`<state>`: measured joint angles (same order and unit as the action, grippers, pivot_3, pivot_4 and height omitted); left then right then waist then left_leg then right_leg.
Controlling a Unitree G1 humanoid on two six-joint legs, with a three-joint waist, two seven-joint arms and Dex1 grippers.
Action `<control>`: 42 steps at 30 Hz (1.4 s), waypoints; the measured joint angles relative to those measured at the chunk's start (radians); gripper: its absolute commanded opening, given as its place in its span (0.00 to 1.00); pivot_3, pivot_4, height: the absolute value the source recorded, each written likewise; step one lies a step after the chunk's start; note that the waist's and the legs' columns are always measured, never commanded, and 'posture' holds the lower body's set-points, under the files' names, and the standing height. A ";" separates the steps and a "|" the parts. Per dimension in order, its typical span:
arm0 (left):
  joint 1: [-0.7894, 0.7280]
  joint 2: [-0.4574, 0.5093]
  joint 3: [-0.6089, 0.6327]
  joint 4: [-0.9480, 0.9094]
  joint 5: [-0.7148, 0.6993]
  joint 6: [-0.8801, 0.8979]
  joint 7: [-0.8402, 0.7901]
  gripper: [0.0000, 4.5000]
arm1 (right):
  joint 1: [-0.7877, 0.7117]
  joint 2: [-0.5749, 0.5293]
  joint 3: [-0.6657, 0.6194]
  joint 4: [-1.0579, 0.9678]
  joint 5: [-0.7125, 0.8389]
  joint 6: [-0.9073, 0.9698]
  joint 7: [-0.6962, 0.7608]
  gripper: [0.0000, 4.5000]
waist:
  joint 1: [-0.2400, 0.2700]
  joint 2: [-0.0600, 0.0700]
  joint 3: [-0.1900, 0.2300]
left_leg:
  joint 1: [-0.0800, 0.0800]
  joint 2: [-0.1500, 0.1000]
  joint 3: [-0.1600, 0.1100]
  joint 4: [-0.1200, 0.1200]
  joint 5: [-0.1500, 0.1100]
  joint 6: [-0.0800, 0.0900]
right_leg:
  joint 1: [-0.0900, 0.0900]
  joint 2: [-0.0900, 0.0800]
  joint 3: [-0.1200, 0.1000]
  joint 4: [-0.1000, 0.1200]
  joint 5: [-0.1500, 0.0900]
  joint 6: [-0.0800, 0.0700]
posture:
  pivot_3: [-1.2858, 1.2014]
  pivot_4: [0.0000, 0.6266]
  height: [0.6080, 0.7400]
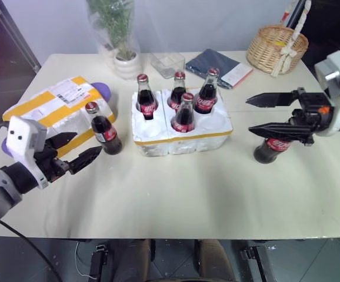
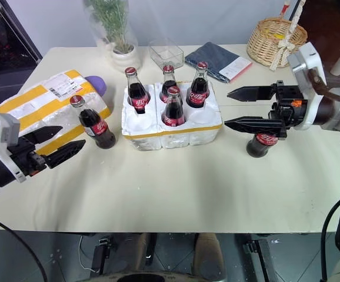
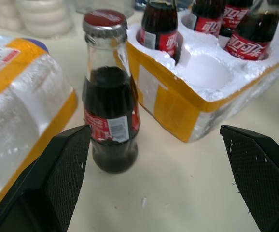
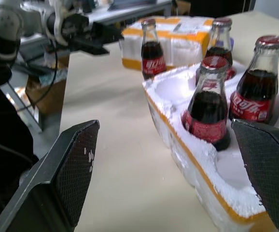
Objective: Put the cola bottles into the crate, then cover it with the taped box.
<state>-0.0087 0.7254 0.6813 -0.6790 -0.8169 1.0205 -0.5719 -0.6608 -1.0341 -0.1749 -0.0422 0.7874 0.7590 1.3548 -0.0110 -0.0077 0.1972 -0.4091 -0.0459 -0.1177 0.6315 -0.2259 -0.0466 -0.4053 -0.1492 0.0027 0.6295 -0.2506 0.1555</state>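
The cream table (image 1: 176,194) carries everything. At its left lies the taped box (image 1: 52,108), a white foam block with yellow bands and a shipping label on top. In the middle sits the crate (image 1: 182,132) with four cola bottles (image 1: 185,113) standing in its wells and two front wells empty. A fifth bottle (image 1: 103,129) stands on the table between box and crate, and a sixth bottle (image 1: 273,147) stands right of the crate. The right gripper (image 1: 258,114) hovers over that sixth bottle, fingers spread and holding nothing. The left gripper (image 1: 79,150) sits just in front of the fifth bottle, fingers spread, empty.
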 measured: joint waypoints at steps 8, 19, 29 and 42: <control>0.002 -0.036 -0.134 0.167 0.149 -0.200 0.028 0.99 | -0.031 -0.004 0.001 0.005 -0.017 0.006 -0.002 1.00 | 0.000 0.000 0.000 | 0.000 0.000 0.000 -0.001 0.000 0.000 | 0.000 0.000 0.000 0.000 0.000 0.000 | 0.52 0.24 0.97; -0.190 -0.097 -0.373 0.426 0.297 -0.375 0.028 0.99 | -0.013 -0.005 -0.042 -0.036 0.022 0.056 -0.051 1.00 | -0.002 0.000 0.000 | 0.000 0.000 0.000 -0.001 0.000 0.000 | -0.001 0.000 0.000 0.000 0.000 0.000 | 0.52 0.24 0.97; -0.301 -0.098 -0.501 0.589 0.394 -0.475 -0.048 0.80 | -0.010 -0.001 -0.044 -0.042 0.042 0.070 -0.088 1.00 | -0.003 0.000 0.000 | 0.000 0.000 0.000 -0.001 0.000 0.000 | -0.001 0.000 0.000 0.000 0.000 0.000 | 0.52 0.24 0.97; -0.523 0.023 -0.372 0.538 0.132 -0.184 -0.108 0.62 | 0.037 0.006 -0.063 -0.069 0.045 0.064 -0.110 1.00 | 0.005 -0.006 0.004 | -0.003 -0.001 -0.001 0.000 0.000 0.000 | -0.002 0.000 0.000 0.000 0.001 0.001 | 0.52 0.24 0.97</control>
<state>-0.5313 0.7487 0.3089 -0.1415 -0.6847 0.8360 -0.6799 -0.6234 -1.0286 -0.2376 -0.1109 0.8320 0.8228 1.2448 -0.0064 -0.0140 0.2011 -0.4118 -0.0468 -0.1182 0.6320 -0.2257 -0.0467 -0.4075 -0.1496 0.0022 0.6297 -0.2497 0.1570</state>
